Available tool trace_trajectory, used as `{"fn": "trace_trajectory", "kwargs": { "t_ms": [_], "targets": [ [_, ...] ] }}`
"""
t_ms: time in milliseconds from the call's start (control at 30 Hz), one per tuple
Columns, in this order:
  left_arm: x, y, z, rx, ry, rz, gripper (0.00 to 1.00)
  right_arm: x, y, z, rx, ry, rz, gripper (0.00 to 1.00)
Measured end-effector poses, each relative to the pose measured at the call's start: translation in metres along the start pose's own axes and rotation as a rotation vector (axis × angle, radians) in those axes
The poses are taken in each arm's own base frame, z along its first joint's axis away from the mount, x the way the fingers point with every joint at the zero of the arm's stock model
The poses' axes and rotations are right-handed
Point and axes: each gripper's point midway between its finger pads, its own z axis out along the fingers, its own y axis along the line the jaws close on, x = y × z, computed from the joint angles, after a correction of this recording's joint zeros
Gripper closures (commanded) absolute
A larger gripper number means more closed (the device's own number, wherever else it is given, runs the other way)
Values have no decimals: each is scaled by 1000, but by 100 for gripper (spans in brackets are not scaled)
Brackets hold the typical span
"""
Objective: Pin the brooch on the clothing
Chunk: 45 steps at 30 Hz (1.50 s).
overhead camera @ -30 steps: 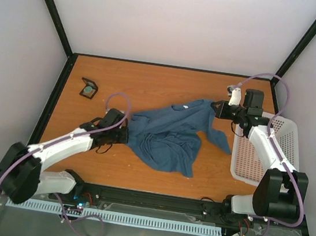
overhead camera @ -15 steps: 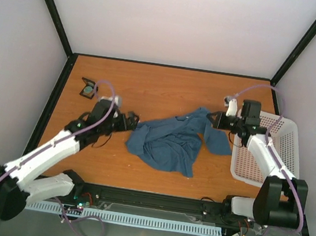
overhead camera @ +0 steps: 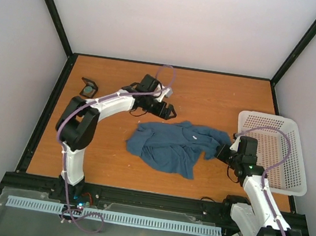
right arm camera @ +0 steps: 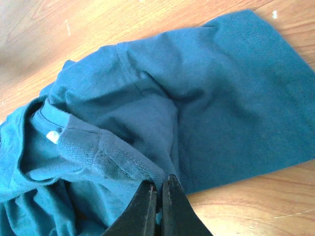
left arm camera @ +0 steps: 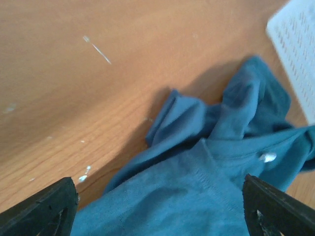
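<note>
The clothing (overhead camera: pixel 171 149), a dark teal T-shirt, lies crumpled mid-table. My right gripper (overhead camera: pixel 222 153) is shut on a hemmed fold of the clothing (right arm camera: pixel 118 162) at its right end, and in the right wrist view the right gripper (right arm camera: pixel 160 186) has fabric pinched between its closed tips. My left gripper (overhead camera: pixel 167 112) hovers open just beyond the shirt's far edge. Seen from the left wrist, the left gripper (left arm camera: pixel 158 189) holds nothing above the clothing (left arm camera: pixel 197 196). The brooch (overhead camera: pixel 88 91), a tiny grey-green piece, rests in a small black holder (overhead camera: pixel 85 83) at far left. A small pale spot (overhead camera: pixel 193 137) shows near the collar.
A white mesh basket (overhead camera: pixel 291 170) stands at the right edge, close behind my right arm. Black frame rails run along the table's left and near edges. Bare wood lies between the holder and the shirt.
My left gripper let go of the shirt's left edge, opened and swung away to the shirt's far side. My right gripper dragged its fold of the shirt toward the near right, bunching the fabric.
</note>
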Motion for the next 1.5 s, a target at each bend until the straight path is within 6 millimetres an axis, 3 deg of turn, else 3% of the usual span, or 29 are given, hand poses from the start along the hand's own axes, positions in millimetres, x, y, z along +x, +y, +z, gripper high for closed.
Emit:
{"fn": "trace_trajectory", "kwargs": {
  "t_ms": [100,400,567,700,767,900,1033,1133,1233,1333,1400,1500],
  "targets": [
    [23,2,24,50,109,61,16,-3,-2,0,11,-22,7,98],
    [68,-10,52,172,261,185,21,-13,8,-3,-24,-45,-43,97],
    [85,-15,70,180,307,223,52,-16,14,-7,-52,-58,-66,97],
    [82,-16,71,151,288,237,80,-18,19,-10,-69,-71,-79,97],
    [82,-14,65,124,264,244,83,-20,23,-13,-85,-78,-89,97],
    [74,-16,39,66,202,252,99,-27,33,-20,-120,-101,-108,98],
    [45,-25,3,-6,70,273,97,-39,50,-30,-172,-122,-133,97],
    [18,-41,-28,-20,-49,302,60,-58,67,-39,-212,-142,-166,97],
    [0,-63,-46,40,-128,347,48,-74,84,-47,-252,-159,-204,97],
    [-1,-71,-34,100,-101,358,43,-78,93,-53,-285,-169,-237,97],
    [3,-64,-10,121,-47,350,36,-76,94,-56,-289,-172,-244,97],
    [25,-48,26,144,61,330,26,-73,95,-63,-295,-191,-252,97]
  ]
}}
